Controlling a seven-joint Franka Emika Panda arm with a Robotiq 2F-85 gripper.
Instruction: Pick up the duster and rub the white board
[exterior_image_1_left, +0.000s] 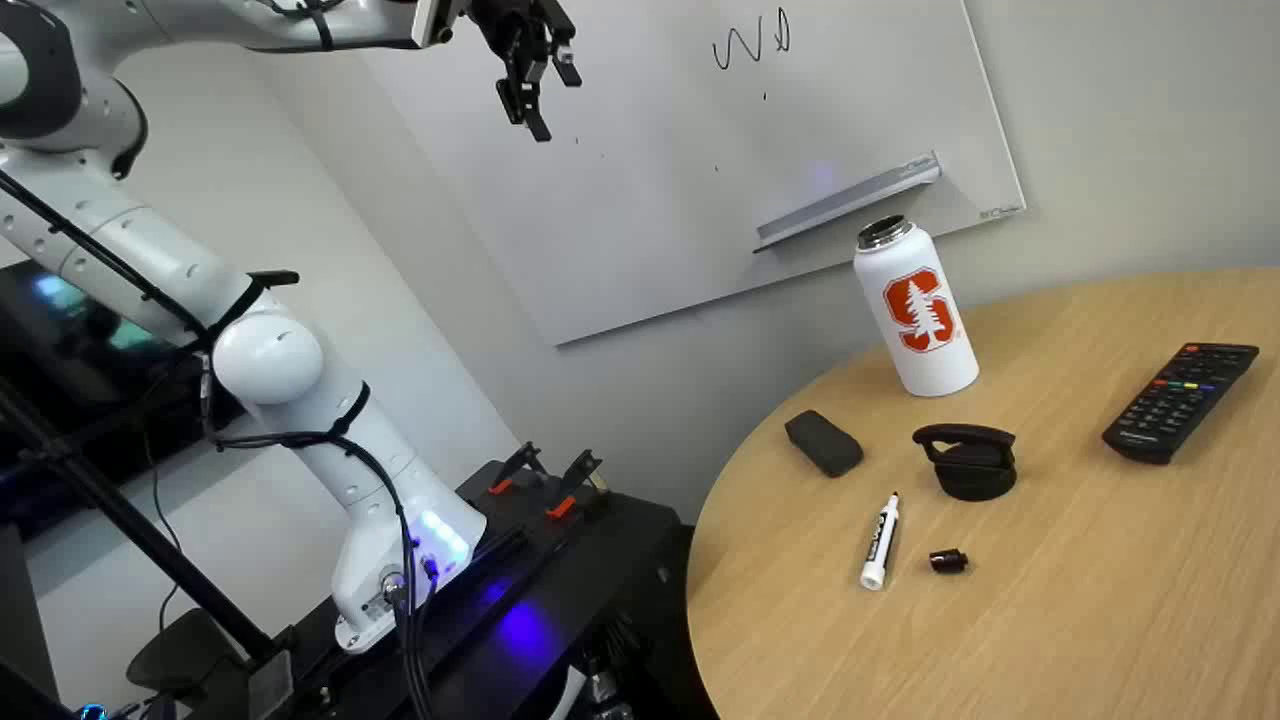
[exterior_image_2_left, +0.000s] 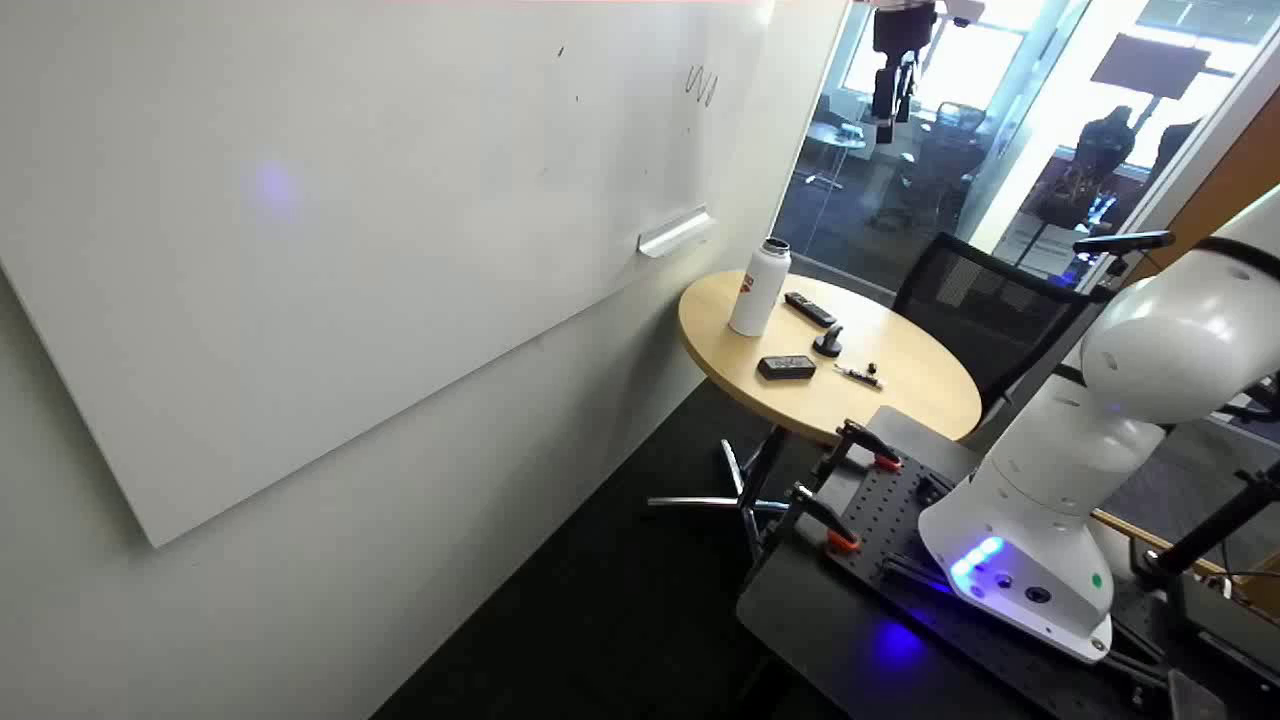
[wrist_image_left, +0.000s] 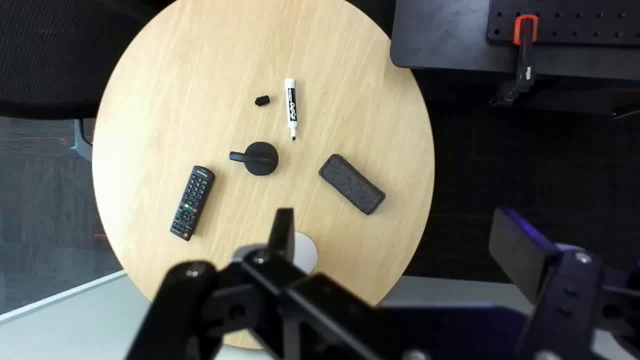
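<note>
The duster, a black rounded-corner block with a grainy face, lies on the round table near a marker reading EXPO (its tip bare). The gripper gapes wide, holding nothing. A red S marks the white bottle; dark handwriting shows on the white board.

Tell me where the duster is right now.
In the wrist view, the duster lies toward the right side of the table, right of the black lid and to the lower right of the marker.
</note>
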